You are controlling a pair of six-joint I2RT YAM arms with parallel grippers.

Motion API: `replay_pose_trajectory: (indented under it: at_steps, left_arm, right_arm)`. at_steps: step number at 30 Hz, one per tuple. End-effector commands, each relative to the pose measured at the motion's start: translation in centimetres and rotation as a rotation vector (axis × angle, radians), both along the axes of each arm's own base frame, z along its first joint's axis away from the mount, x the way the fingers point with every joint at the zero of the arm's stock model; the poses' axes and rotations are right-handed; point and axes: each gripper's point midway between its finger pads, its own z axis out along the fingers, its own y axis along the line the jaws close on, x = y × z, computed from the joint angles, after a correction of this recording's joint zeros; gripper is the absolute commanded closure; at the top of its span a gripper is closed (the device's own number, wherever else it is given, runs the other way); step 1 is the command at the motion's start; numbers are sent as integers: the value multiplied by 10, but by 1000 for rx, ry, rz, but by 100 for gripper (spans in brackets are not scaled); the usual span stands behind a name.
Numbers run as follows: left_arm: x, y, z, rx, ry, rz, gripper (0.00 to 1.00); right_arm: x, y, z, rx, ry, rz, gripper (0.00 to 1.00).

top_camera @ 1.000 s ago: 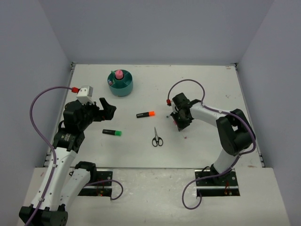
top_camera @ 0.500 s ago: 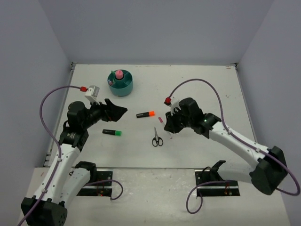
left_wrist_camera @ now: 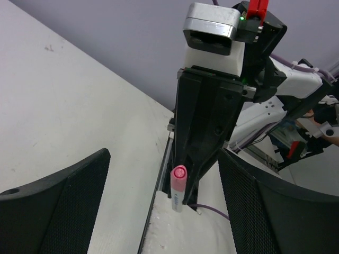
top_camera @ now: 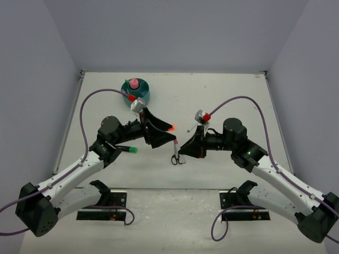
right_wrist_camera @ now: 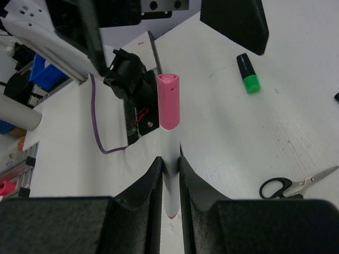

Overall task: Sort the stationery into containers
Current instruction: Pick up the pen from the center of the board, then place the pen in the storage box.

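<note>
My right gripper [right_wrist_camera: 170,164] is shut on a white marker with a pink cap [right_wrist_camera: 169,106] and holds it above the table's middle, cap towards my left gripper. In the top view the right gripper [top_camera: 184,147] faces the left gripper [top_camera: 170,138] closely. The left gripper [left_wrist_camera: 164,211] is open and empty, and the pink marker [left_wrist_camera: 178,188] shows between its wide jaws without touching them. The scissors [top_camera: 176,157] lie below both grippers. A green-capped highlighter [top_camera: 130,150] lies to the left. An orange-capped highlighter [top_camera: 170,127] is partly hidden by the left gripper. The teal organiser [top_camera: 139,98] stands at the back left.
The organiser holds a pink tube [top_camera: 134,83] in its centre well. The right wrist view shows the scissors [right_wrist_camera: 296,185], the green-capped highlighter [right_wrist_camera: 248,73] and the left arm's base plate [right_wrist_camera: 135,114]. Grey walls enclose the table on three sides.
Both arms have swung towards the table's middle. The right gripper carried the pink marker left and nearer; the left gripper moved right to face it, covering part of the orange-capped highlighter.
</note>
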Motion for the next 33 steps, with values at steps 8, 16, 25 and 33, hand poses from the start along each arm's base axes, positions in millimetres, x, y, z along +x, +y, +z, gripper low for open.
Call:
replay_pose_trajectory:
  at_steps: [8, 16, 25, 33]
  left_arm:
    - [-11, -29, 26, -85, -50, -115, 58]
    - [-26, -28, 35, -92, -50, -179, 100]
    - [2, -33, 34, -15, -33, -60, 100]
    - [102, 20, 43, 221, -16, 577, 100]
  right_arm:
    - [-7, 0, 31, 65, -70, 38, 100]
    - [10, -2, 34, 67, -88, -73, 100]
    - [21, -10, 37, 60, -110, -165, 44]
    - [59, -63, 12, -69, -142, -547, 1]
